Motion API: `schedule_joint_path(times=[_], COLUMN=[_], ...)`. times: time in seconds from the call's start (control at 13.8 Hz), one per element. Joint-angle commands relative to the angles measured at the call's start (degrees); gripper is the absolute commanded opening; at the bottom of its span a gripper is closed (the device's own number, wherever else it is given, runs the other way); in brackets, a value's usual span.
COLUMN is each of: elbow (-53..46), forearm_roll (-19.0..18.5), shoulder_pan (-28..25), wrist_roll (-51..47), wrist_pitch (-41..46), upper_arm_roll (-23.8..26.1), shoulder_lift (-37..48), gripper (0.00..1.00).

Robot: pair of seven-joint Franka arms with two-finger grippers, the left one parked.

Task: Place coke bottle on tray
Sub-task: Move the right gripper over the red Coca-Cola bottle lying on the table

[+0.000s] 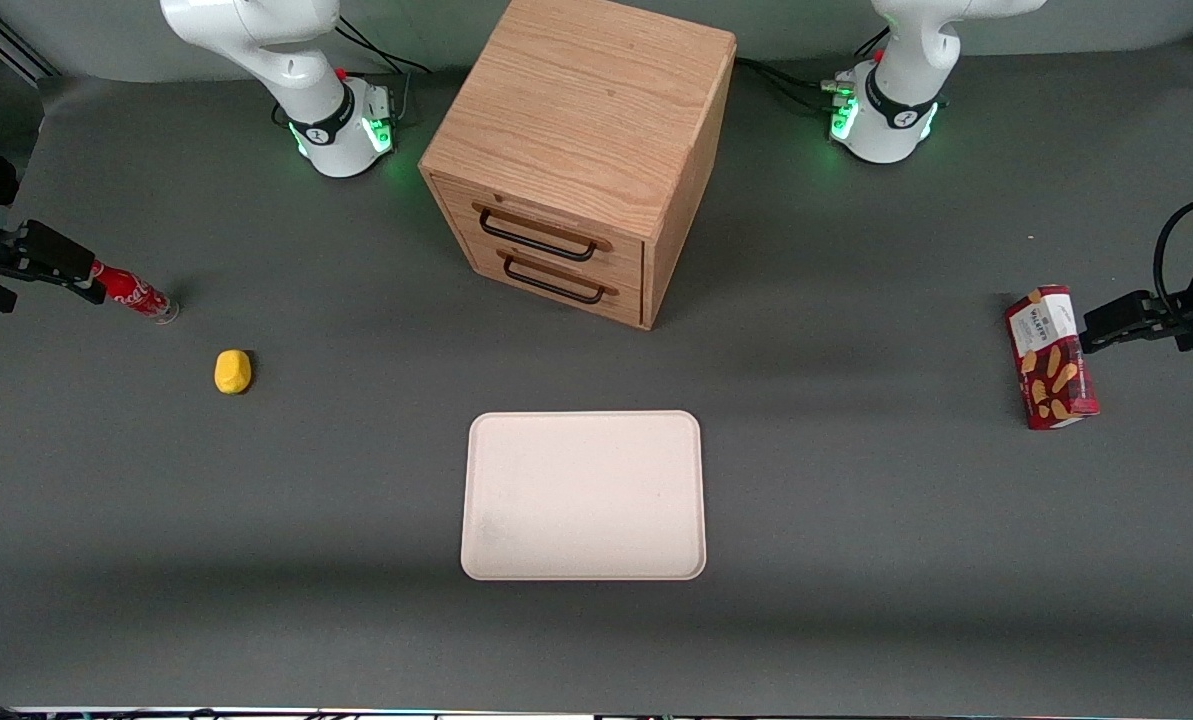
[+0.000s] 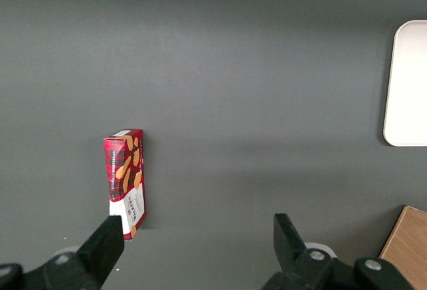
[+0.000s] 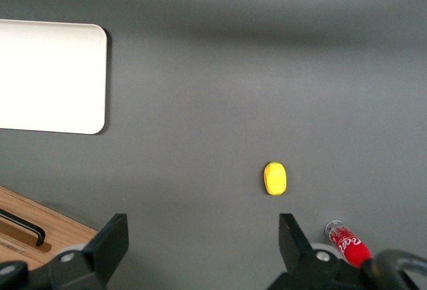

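1. Coke bottle (image 1: 134,294) lies on the grey table mat (image 1: 856,520) in the front view, at the working arm's end, its red cap end overlapped by the dark gripper (image 1: 84,286) that hangs above it. From this view I cannot tell whether the jaws are spread or closed. A yellow lump (image 1: 233,371) sits near the bottle, nearer the camera than the jaws. The cream tray (image 1: 584,496) lies well apart from the jaws, in front of the wooden drawer box (image 1: 581,150), nothing on it. A red biscuit box (image 1: 1050,357) lies at the parked arm's end.

2. Right wrist view: the gripper (image 3: 202,245) hangs above the mat (image 3: 233,70) with its two fingers (image 3: 110,242) spread wide and nothing between them. The coke bottle (image 3: 347,242) lies outside the jaws, just beside one finger. The yellow lump (image 3: 275,178) lies near the gap between the fingertips, slightly off toward the bottle. The tray (image 3: 50,77) is well apart; a corner of the drawer box (image 3: 33,230) shows beside the other finger.

3. Left wrist view: the biscuit box (image 2: 126,181) lies on the mat; the tray's edge (image 2: 407,83) shows well apart from it.
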State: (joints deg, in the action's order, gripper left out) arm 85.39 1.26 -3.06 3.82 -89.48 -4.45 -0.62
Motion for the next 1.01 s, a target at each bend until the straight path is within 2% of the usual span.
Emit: schedule_joint_path(times=[0.0, 0.72, 0.94], elbow=[-0.9, 0.4, 0.6], forearm_roll=[1.1, 1.0, -1.0], shoulder_pan=[0.4, -0.2, -0.1], wrist_roll=[0.3, -0.3, -0.2], wrist_pitch=[1.1, 5.1, 6.7], upper_arm_roll=[0.3, 0.2, 0.2], shoulder_lift=[0.3, 1.7, 2.0], gripper=[1.0, 1.0, 1.0])
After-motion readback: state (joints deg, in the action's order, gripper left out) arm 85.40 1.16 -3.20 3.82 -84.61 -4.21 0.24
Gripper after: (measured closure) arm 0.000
